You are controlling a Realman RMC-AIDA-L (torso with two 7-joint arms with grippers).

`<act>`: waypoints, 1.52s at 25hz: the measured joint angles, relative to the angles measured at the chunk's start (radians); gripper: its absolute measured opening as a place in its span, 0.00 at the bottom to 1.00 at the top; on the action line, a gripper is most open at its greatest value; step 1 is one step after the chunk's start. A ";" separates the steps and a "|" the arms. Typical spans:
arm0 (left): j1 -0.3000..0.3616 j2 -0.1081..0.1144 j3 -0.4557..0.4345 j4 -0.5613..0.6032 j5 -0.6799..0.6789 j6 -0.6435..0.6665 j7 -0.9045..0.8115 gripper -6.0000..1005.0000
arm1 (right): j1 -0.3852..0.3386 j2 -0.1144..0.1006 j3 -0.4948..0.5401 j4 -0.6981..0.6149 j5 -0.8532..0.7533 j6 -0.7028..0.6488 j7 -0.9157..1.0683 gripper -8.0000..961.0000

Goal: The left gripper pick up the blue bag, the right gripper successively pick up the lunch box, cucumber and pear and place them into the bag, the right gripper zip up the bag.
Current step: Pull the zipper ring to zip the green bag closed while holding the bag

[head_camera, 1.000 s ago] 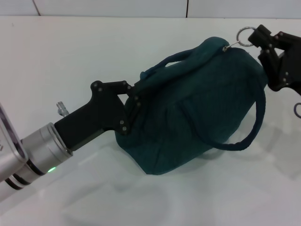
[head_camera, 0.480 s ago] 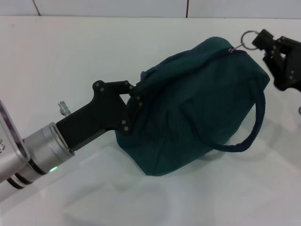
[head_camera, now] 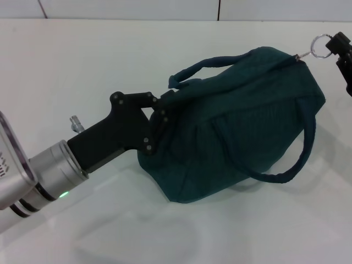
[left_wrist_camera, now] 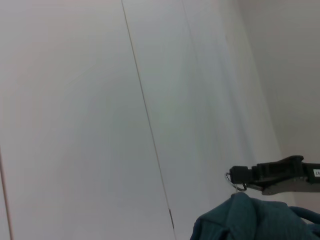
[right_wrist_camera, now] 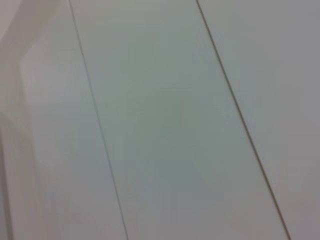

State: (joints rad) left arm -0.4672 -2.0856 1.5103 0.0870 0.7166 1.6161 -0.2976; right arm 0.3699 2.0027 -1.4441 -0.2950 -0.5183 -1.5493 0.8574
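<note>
Teal bag (head_camera: 236, 132) lies on the white table (head_camera: 82, 66); my left gripper (head_camera: 159, 118) is clamped on its end, while my right gripper (head_camera: 335, 43) pinches the zipper ring (head_camera: 318, 45) at its far corner.

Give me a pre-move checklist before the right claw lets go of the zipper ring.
1. Left claw clamped on the blue bag at its left end: ok.
2. Right claw pinching the ring pull: ok.
3. Zipper drawn to the bag's right end, top looks shut: ok.
4. Lunch box, cucumber, pear inside: cannot tell, none in view.
5. Bag resting on the table: ok.
</note>
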 joint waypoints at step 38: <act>-0.031 0.001 0.004 0.029 0.020 -0.016 -0.001 0.05 | -0.007 -0.017 0.032 0.022 -0.171 0.171 -0.091 0.24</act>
State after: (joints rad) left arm -0.4984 -2.0847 1.5139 0.1155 0.7362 1.5998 -0.2991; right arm 0.3629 1.9854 -1.4120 -0.2729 -0.6893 -1.3787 0.7663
